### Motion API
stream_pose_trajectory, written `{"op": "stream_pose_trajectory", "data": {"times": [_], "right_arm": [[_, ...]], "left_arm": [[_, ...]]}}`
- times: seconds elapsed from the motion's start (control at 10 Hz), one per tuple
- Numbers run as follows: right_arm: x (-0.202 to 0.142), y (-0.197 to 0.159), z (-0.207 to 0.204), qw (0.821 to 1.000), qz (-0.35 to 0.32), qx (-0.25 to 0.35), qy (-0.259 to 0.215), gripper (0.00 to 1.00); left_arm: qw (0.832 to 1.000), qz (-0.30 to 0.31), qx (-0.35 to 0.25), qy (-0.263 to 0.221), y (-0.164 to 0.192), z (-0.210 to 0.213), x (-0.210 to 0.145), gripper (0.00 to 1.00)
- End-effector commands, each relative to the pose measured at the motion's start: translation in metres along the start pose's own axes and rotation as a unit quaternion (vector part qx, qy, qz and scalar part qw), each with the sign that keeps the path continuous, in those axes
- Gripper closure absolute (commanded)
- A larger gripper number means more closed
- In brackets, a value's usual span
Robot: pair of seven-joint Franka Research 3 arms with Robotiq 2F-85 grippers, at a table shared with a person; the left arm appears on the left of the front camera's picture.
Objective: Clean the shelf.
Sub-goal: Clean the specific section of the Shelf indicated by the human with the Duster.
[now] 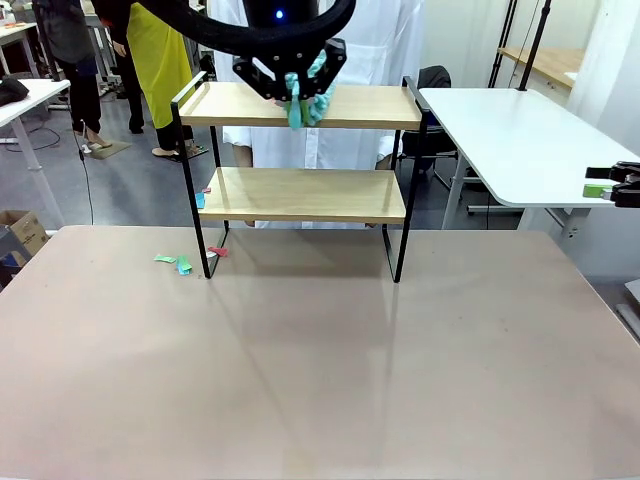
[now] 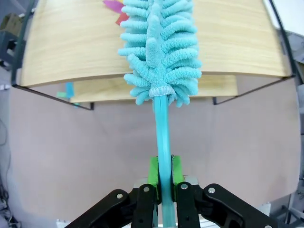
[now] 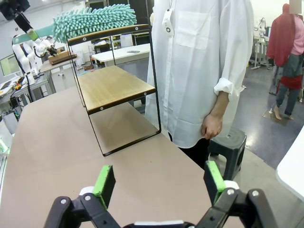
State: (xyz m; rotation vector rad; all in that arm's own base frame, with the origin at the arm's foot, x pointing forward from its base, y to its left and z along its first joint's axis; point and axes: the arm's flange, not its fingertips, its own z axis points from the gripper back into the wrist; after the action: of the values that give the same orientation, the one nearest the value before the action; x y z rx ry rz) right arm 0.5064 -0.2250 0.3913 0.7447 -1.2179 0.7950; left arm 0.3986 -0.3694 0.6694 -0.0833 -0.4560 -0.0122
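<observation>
The shelf [image 1: 300,193] stands at the far middle of the brown table, two wooden boards in a thin black frame. My left gripper [image 1: 290,78] hangs over the top board, shut on the handle of a teal fluffy duster [image 1: 308,102]. In the left wrist view the gripper [image 2: 163,172] clamps the handle, and the duster head [image 2: 161,52] lies across the shelf's top board [image 2: 71,47] beside pink and red paper scraps [image 2: 116,8]. My right gripper [image 1: 602,184] hovers open and empty at the right edge. In the right wrist view, past the right gripper [image 3: 159,183], stand the shelf [image 3: 114,85] and duster [image 3: 92,21].
Small coloured scraps lie on the table [image 1: 176,264] by the shelf's left leg, and one [image 1: 201,198] lies at the lower board's left end. A person in a white shirt [image 3: 199,71] stands close behind the shelf. A white table [image 1: 520,140] stands at the right.
</observation>
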Motion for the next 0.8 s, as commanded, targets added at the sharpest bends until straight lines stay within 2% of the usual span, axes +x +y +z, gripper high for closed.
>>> {"op": "stream_pose_trajectory", "data": {"times": [0.0, 0.2, 0.4, 0.7], "right_arm": [[0.005, 0.001, -0.003, 1.0, -0.006, -0.004, 0.007, 0.0], [0.005, 0.001, -0.003, 1.0, -0.006, -0.004, 0.007, 0.0], [0.005, 0.001, -0.003, 1.0, -0.006, -0.004, 0.007, 0.0], [0.005, 0.001, -0.003, 1.0, -0.006, -0.004, 0.007, 0.0]], "left_arm": [[0.999, -0.01, 0.032, 0.004, 0.018, 0.0, 0.008, 0.87], [0.998, -0.014, 0.054, 0.008, 0.037, -0.007, 0.015, 0.87], [0.994, -0.022, 0.103, 0.005, 0.062, -0.015, 0.018, 0.87], [0.975, -0.035, 0.213, -0.052, 0.099, -0.004, 0.023, 0.87]]}}
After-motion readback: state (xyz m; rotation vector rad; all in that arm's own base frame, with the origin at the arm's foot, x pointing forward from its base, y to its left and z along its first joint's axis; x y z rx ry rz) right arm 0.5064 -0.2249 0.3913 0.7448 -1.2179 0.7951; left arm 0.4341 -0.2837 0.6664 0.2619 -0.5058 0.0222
